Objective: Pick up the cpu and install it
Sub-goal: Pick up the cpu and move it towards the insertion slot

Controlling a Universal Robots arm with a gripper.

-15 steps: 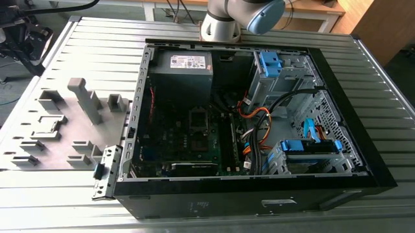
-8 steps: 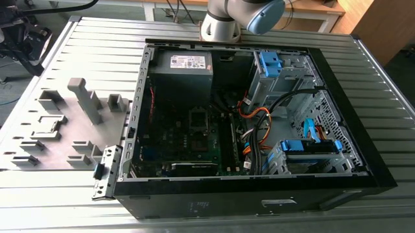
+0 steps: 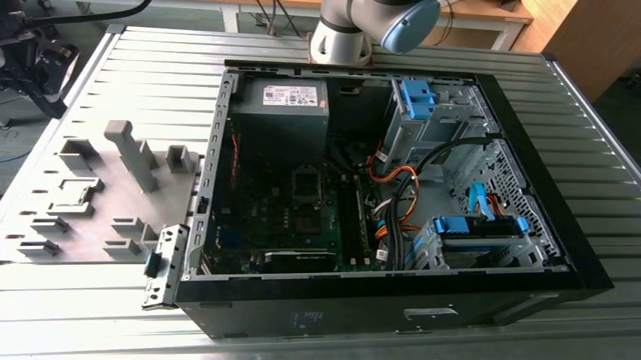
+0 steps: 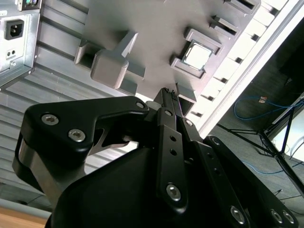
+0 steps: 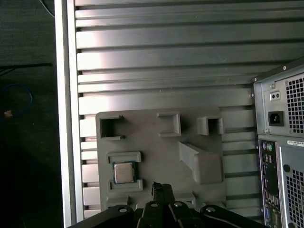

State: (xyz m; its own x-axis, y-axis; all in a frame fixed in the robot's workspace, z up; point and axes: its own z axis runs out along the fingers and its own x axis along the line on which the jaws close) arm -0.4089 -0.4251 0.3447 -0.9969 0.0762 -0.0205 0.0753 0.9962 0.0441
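Second wrist view and first wrist view alike are fronted by the jaws, which appear closed on nothing and are poised over the fixture plate [image 5: 156, 142], near the cpu [image 5: 123, 172]. The pick is judged not yet made. One cpu is counted, seated flat in a framed pocket of the plate, presumably so that it is held square at a known spot. One tall block [image 5: 202, 164] is raised nearby. The one plate is laid on the slatted table [image 5: 156, 52], at nine o'clock of the single computer case [image 3: 350, 319] in the exterior view. That case is laid on its side with the panel off, evidently so the motherboard [image 3: 290, 217] is reachable from above. One arm base [image 3: 346, 34] is mounted at twelve o'clock.
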